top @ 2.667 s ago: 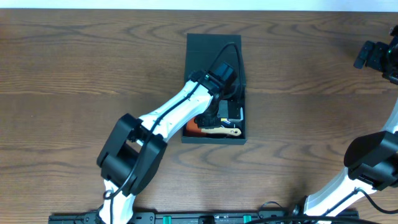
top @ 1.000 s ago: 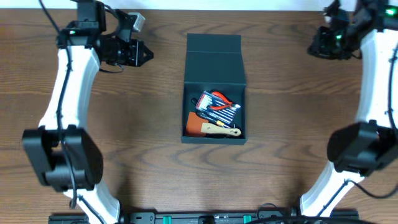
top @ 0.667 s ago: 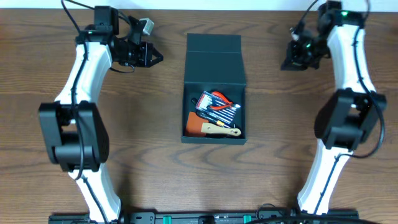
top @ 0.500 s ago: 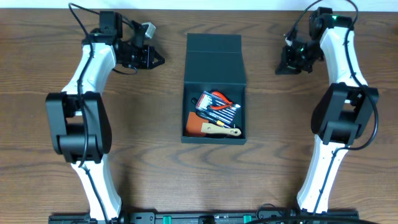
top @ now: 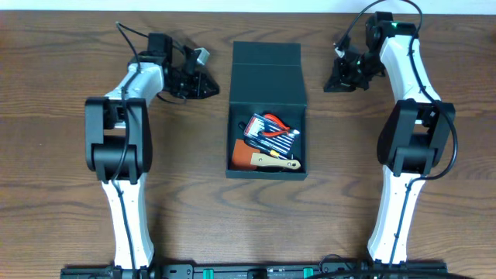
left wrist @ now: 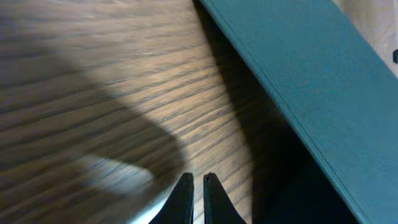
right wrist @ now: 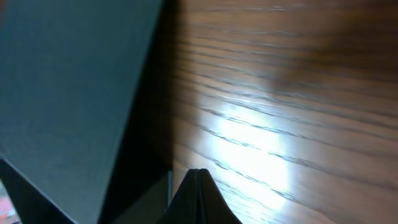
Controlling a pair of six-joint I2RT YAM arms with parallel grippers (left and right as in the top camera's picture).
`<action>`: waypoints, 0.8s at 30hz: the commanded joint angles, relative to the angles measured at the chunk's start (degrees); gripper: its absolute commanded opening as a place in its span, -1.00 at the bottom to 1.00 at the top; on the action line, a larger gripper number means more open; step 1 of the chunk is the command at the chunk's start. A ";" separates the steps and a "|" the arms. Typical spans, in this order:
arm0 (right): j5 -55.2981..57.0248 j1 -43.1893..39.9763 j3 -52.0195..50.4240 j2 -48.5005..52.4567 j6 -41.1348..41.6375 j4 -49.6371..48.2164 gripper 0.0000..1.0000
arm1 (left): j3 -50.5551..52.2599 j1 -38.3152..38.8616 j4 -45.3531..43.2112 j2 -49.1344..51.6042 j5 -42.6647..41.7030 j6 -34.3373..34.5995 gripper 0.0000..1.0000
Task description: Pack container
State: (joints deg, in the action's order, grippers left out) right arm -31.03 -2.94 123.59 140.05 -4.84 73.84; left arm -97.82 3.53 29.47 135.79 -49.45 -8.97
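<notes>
Wood-grain tabletop (top: 62, 170); container (top: 267, 173) sits centre, toward the far edge, with its flap lid (top: 266, 63) open on the far side and hand tools (top: 269, 143) inside, any print on them too small to read. Both arms reach to the far side and flank the lid: left claw (top: 215, 87) pinched together on nothing, tips aimed at the lid's left edge, right claw (top: 328, 85) likewise together off its right edge, neither touching. Wrist views show only closed tips low over wood beside a teal wall; contents show overhead only.
</notes>
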 commanded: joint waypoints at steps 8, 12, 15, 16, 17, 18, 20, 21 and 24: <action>-5.77 2.29 -0.11 5.75 -0.72 -0.46 -0.98 | 0.44 1.18 -2.05 2.08 -1.14 -0.11 -0.89; -8.90 3.15 -0.11 7.80 -0.33 -1.29 -0.98 | 0.44 1.33 -2.36 2.08 -1.14 -0.11 -0.89; -9.20 3.52 -0.11 8.59 0.09 -1.44 -0.98 | 0.44 1.55 -2.43 2.08 -3.10 -0.09 -0.89; -9.66 3.56 -0.11 8.59 0.09 -1.42 -0.98 | 0.44 1.57 -2.43 2.08 -3.91 -0.09 -0.89; -9.92 3.56 -0.11 8.59 0.07 -1.44 -0.98 | 0.44 1.68 -2.43 2.08 -4.13 -0.09 -0.89; -10.05 3.56 -0.11 8.59 0.07 -1.46 -0.98 | 0.44 1.75 -2.38 2.08 -4.13 -0.04 -0.89; -11.26 3.56 -0.11 8.59 -0.04 -1.51 -0.98 | 0.39 2.05 -2.40 2.08 -4.74 0.55 -0.89; -12.07 3.54 -0.11 8.59 -0.39 -1.51 -0.98 | 0.39 2.14 -2.51 2.08 -5.79 0.55 -0.89; -15.23 3.39 -0.11 8.59 -1.49 -1.97 -0.98 | 0.33 2.51 -2.86 2.08 -7.13 0.55 -0.89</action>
State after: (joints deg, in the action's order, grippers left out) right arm -41.56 0.34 123.59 148.14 -4.99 72.23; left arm -97.82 5.50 26.72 136.53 -53.87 -8.78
